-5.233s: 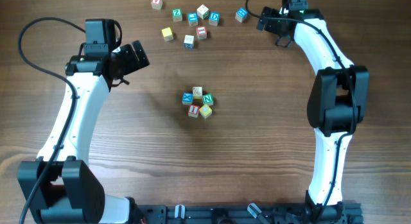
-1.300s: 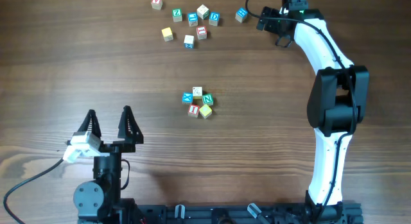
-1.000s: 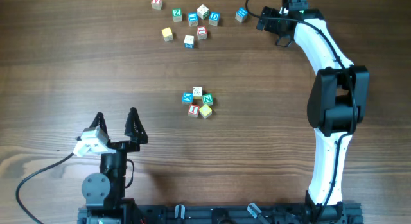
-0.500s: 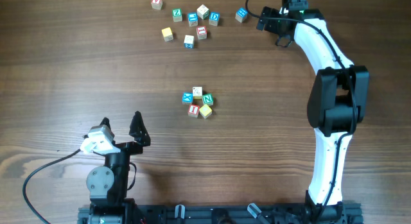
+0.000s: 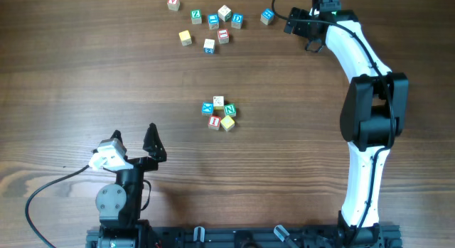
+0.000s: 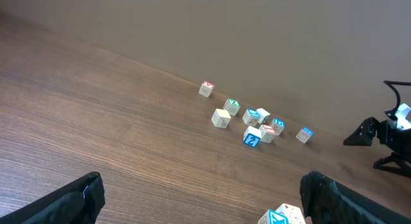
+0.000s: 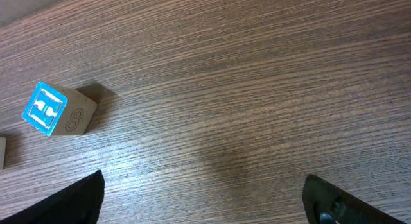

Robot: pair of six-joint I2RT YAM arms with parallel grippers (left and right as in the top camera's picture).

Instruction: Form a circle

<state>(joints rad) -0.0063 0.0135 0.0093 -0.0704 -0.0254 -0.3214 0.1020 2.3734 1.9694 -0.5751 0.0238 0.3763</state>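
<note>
Overhead shows both of your grippers spread wide and empty, so nothing can be dropped; your risk is bumping what already sits on the table. The circle (image 5: 219, 114) lies ahead of the left gripper (image 5: 133, 134) and off to its right, well apart from it. Its five small cubes are packed so close that they appear to touch. Cubes this small probably slide at the lightest nudge. If you swing that gripper to its right with the fingers this wide, one tip could rake the ring and break its shape. In the left wrist view only two cubes of the ring peek in at the bottom edge near the right finger, so you would be judging clearance almost blind. The right gripper (image 5: 290, 23) is far from the ring, with the blue H cube (image 7: 54, 110) just ahead and to its left. Advancing it could push that cube into the loose scatter (image 5: 210, 24). Adding another cube to the ring could also shove its neighbours outward.
</note>
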